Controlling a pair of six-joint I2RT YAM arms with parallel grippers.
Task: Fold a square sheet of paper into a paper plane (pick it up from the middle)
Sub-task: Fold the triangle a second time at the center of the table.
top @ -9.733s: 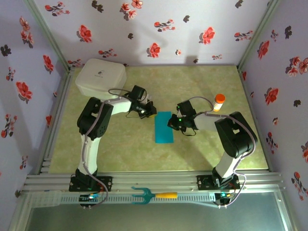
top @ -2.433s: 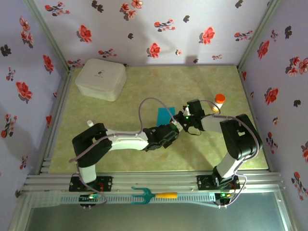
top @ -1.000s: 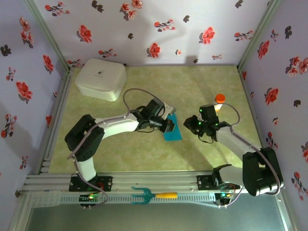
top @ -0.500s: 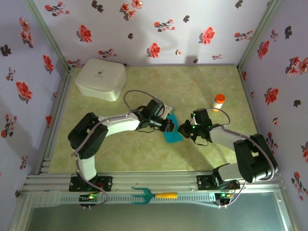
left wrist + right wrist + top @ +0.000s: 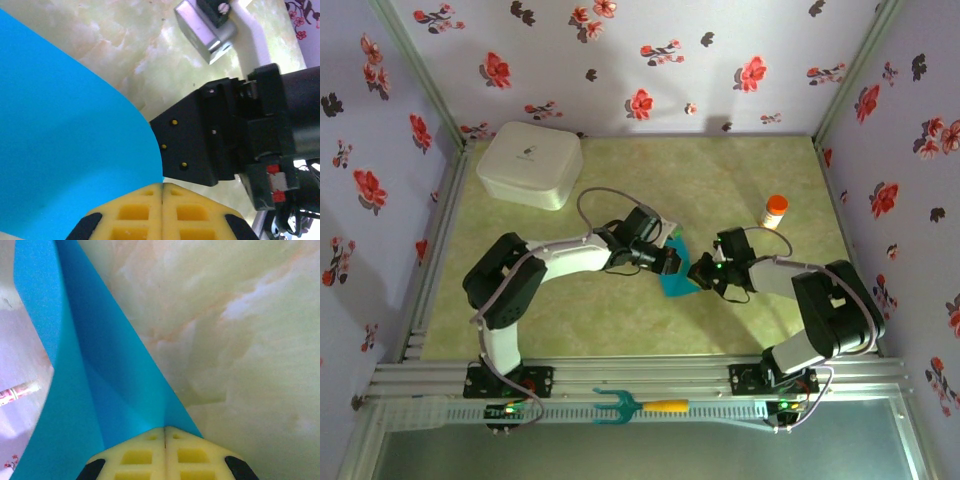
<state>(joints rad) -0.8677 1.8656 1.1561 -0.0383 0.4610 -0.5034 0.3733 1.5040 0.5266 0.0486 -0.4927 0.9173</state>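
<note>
Along the near edge runs a ribbed metal rail (image 5: 880, 372) with both arm bases bolted to it. A teal fork-shaped tool (image 5: 638, 405) with a yellow handle lies flat on the rail between them.

Beyond the rail, the green marbled table (image 5: 570, 320) is bare at the near left and near right.

The left arm rises from its base, folds back at the elbow and stretches rightward, low over the table's middle. The right arm bends sharply and reaches leftward, so the two wrists meet nose to nose.

The left gripper (image 5: 162, 186) has its yellow, waffle-patterned pads pressed together on a curved edge of the sheet of paper (image 5: 677, 281). The right gripper (image 5: 165, 430) has its pads likewise closed, pinching the paper where its creases run together.

The thin, matte teal-blue sheet is at the table's centre between both grippers. It is bent into angled panels, and one part rests on the table.

Farther off, a small bottle (image 5: 775, 211) with an orange cap stands upright near the right wrist, apart from it. A white, rounded, square box (image 5: 530, 163) sits in the far left corner by the floral walls (image 5: 650, 60).
</note>
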